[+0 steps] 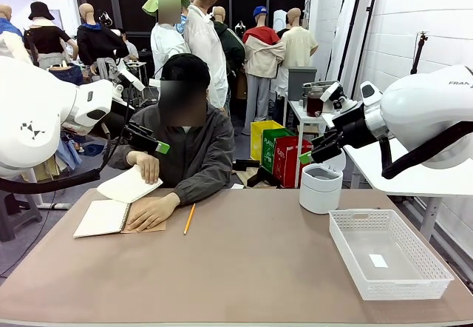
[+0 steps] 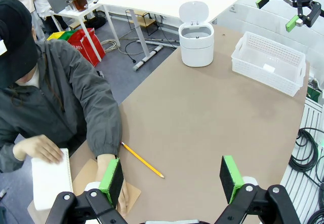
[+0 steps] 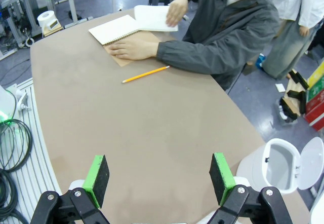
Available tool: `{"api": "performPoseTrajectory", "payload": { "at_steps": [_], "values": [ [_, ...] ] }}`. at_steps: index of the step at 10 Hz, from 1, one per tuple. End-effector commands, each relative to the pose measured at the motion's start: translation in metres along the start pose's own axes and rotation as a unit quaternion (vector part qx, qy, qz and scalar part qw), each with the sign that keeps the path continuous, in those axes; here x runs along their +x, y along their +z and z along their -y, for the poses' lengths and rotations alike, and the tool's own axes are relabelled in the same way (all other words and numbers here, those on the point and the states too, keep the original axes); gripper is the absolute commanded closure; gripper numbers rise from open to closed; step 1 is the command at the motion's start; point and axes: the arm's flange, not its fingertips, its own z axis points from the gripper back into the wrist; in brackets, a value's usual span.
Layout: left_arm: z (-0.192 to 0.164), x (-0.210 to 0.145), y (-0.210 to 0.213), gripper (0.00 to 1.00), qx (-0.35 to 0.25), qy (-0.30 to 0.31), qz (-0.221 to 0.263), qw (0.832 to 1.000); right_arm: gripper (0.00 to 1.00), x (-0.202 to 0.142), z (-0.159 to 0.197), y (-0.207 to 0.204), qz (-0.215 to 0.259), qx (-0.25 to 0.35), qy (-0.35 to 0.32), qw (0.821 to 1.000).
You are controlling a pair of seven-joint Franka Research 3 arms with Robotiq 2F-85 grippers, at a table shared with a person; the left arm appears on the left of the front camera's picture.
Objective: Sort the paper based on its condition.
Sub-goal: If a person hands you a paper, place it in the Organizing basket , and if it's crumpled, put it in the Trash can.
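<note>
The main risk is a clash with the person. The only paper (image 1: 130, 184) to be seen is a page that the person's hand (image 1: 148, 166) lifts from the open notebook (image 1: 103, 218) near the far left corner of the table (image 1: 251, 275), while the other hand (image 1: 152, 211) presses flat on the notebook. A claw reaching in now would probably meet fingers or sleeve. It could also tear a sheet that looks to be bound at the spiral.

A second risk is the grip itself. A thin sheet lying flat gives the pads little to pinch, so it may slide, crumple or slip free on the way. A misread of its condition would send it to the wrong place, the open-lidded bin (image 1: 320, 187) at the far right edge or the basket (image 1: 386, 291) near the right corner.

The pencil (image 1: 189, 218) beside the notebook could be knocked and roll.

The left claw (image 2: 171, 179) hangs above the table with its jaws apart and nothing between them; the page lies off to one side of it, near but lower. The right claw (image 3: 159, 179) is likewise spread and empty, and the page lies well apart from it, across the table.
</note>
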Motion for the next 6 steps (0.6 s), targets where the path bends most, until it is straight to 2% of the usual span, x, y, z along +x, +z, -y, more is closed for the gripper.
{"api": "performPoseTrajectory", "payload": {
  "at_steps": [1, 6],
  "values": [
    [-0.0014, -0.0012, 0.0005, 0.0, -0.002, -0.005, -0.001, 1.0, 0.0, -0.0011, 0.0009, -0.0018, 0.004, 0.007, -0.003, 1.0],
    [-0.0014, -0.0012, 0.0005, 0.0, -0.002, -0.005, -0.001, 1.0, 0.0, -0.0011, 0.0009, -0.0018, 0.004, 0.007, -0.003, 1.0]
  ]
}}
